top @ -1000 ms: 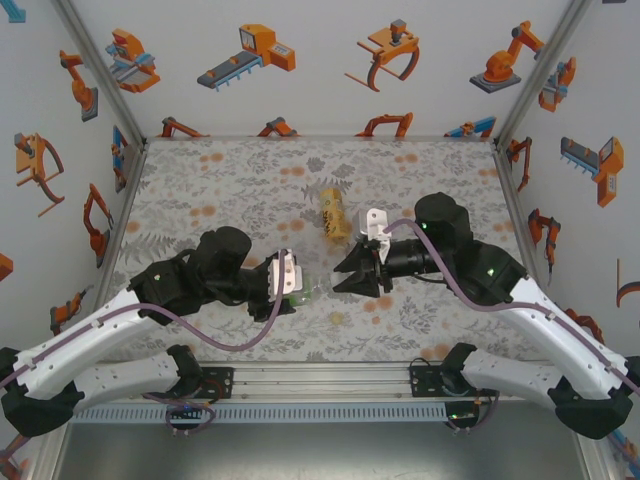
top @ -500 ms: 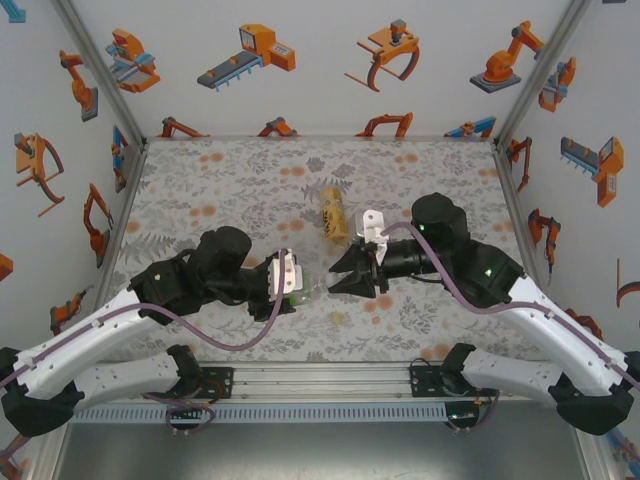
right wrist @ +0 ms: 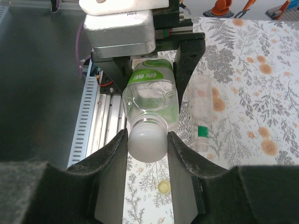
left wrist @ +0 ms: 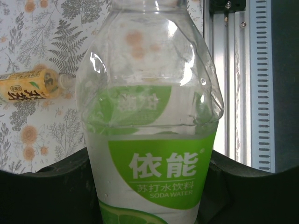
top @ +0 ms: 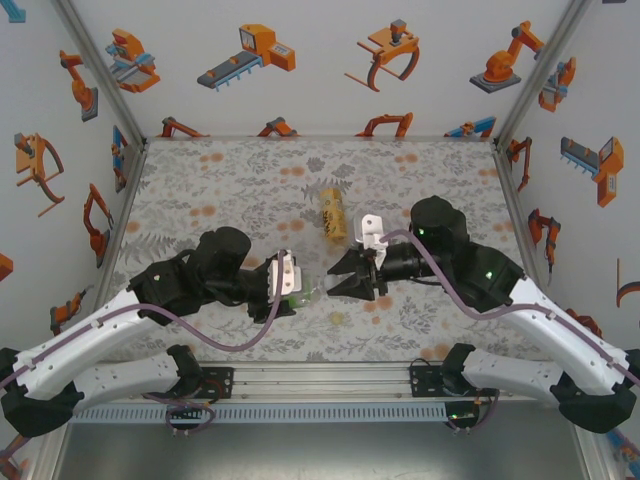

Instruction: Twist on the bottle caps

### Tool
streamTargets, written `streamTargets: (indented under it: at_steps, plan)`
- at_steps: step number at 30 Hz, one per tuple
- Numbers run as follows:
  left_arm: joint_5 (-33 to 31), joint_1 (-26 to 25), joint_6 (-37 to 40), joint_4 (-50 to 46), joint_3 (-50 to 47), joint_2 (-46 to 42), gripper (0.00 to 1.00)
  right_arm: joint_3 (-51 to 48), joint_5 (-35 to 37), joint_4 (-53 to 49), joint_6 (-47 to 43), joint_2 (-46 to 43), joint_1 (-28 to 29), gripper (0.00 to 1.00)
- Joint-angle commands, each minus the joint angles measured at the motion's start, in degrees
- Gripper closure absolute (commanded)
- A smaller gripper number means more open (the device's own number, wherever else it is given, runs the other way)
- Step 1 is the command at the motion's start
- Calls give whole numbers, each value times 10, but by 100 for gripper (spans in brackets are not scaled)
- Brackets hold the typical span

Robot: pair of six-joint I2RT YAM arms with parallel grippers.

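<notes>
So that the white cap [right wrist: 147,143] can thread on, the left gripper [top: 298,292] clamps the soda-water bottle [left wrist: 149,140] level, neck toward the right gripper [top: 338,285], which pinches that cap.

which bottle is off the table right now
The green-labelled clear bottle, held in mid-air with a white cap at its mouth; the amber bottle and the other clear bottle lie on the table.
</notes>
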Motion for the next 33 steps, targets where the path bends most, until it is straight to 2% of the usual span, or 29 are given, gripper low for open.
streamTargets:
  at_steps: [1,9,15,21,27,33]
  plan:
    - [55,-5,-3,52,3,-6,100,-4,-8,17,-27,2,13,100]
    - [50,-4,-13,77,-5,-21,100,-11,-9,9,-34,-6,17,100]
    - [31,-4,-14,82,-6,-22,100,-22,60,25,83,-9,18,100]
    - [5,-4,-14,88,-9,-23,100,-38,161,43,328,-5,18,100]
    - [-14,-5,-14,106,-20,-24,100,-73,293,48,656,-3,17,100]
    - [-25,-4,-16,122,-33,-30,100,-108,308,22,940,12,18,100]
